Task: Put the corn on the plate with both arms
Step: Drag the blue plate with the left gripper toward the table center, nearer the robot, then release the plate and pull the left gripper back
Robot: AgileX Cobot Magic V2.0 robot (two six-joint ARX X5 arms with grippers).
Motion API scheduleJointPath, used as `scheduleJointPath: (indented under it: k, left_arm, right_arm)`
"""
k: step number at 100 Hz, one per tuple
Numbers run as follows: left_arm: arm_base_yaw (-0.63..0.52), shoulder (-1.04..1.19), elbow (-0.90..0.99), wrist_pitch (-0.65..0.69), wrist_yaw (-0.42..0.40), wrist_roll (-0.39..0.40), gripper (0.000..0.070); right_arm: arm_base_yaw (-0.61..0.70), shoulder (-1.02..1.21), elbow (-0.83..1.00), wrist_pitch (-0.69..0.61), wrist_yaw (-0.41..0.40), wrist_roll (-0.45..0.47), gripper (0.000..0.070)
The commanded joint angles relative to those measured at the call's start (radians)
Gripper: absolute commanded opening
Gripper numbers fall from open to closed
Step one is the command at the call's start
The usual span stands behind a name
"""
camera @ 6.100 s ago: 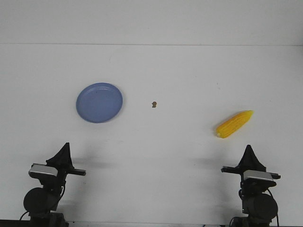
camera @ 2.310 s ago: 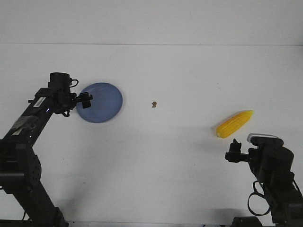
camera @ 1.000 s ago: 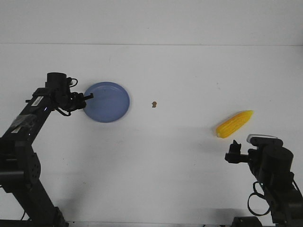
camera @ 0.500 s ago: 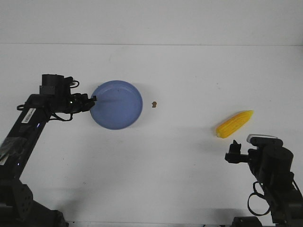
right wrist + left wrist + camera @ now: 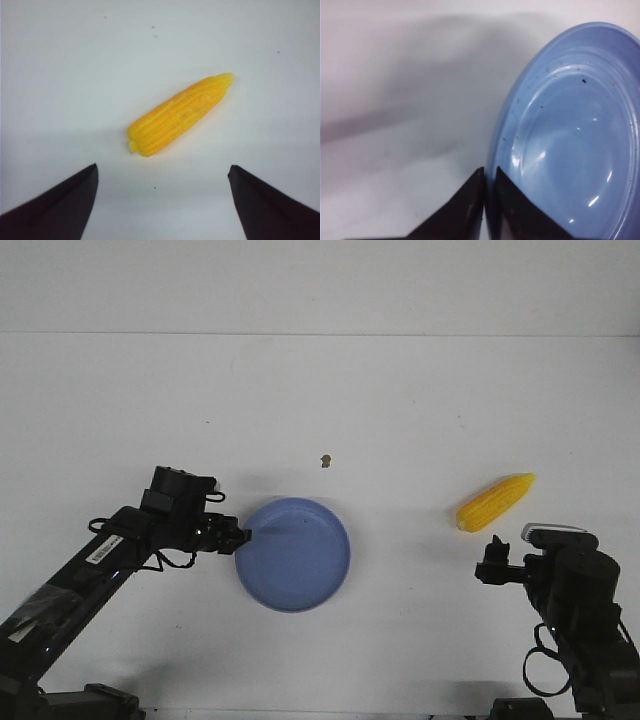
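The periwinkle-blue plate (image 5: 296, 554) is near the table's front centre. My left gripper (image 5: 241, 536) is shut on its left rim; in the left wrist view the gripper (image 5: 486, 172) pinches the plate's edge (image 5: 560, 135) between both fingers. The yellow corn cob (image 5: 494, 502) lies on the table at the right, tip pointing away to the right. My right gripper (image 5: 496, 558) is open and empty, just in front of the corn's thick end. In the right wrist view the corn (image 5: 177, 115) lies beyond the wide-open gripper (image 5: 162, 170).
A small brown speck (image 5: 325, 460) lies on the white table behind the plate. The table's far edge meets a white wall at the back.
My left arm has dragged the plate from the far left toward the front centre of the table. The right arm has turned and opened its gripper, and the corn has not moved.
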State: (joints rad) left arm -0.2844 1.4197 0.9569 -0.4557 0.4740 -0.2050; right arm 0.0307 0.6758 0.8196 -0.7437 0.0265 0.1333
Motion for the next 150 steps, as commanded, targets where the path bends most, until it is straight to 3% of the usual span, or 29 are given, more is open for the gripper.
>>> scheduleJointPath:
  k: [1,44,106,117,133,140,150]
  left_arm:
    - [-0.019,0.006,-0.007,0.030,0.010,-0.010,0.0005]
    - [-0.103,0.010,-0.073,0.121,0.004,-0.026,0.0006]
    - [-0.167,0.013,-0.092,0.111,-0.063,-0.050,0.0019]
    - [-0.172,0.013,-0.093,0.109,-0.064,-0.052,0.0061]
    - [-0.183,0.013,-0.092,0.090,-0.097,-0.051,0.0065]
    - [-0.185,0.013,-0.092,0.084,-0.098,-0.052,0.0115]
    - [-0.185,0.013,-0.092,0.085,-0.098,-0.056,0.0267]
  right_arm:
    - [-0.002,0.005,0.014,0.010,-0.001,-0.006,0.0551]
    - [-0.002,0.005,0.014,0.010,-0.001,-0.006,0.0551]
    - [-0.002,0.005,0.014,0.010,-0.001,-0.006,0.0551]
    - [-0.002,0.005,0.014,0.010,-0.001,-0.006,0.0551]
    - [-0.002,0.005,0.014,0.010,-0.001,-0.006,0.0551]
    - [-0.002,0.005,0.014,0.010,-0.001,-0.006,0.0551]
    - [-0.002,0.005,0.014,0.010,-0.001,-0.006,0.0551]
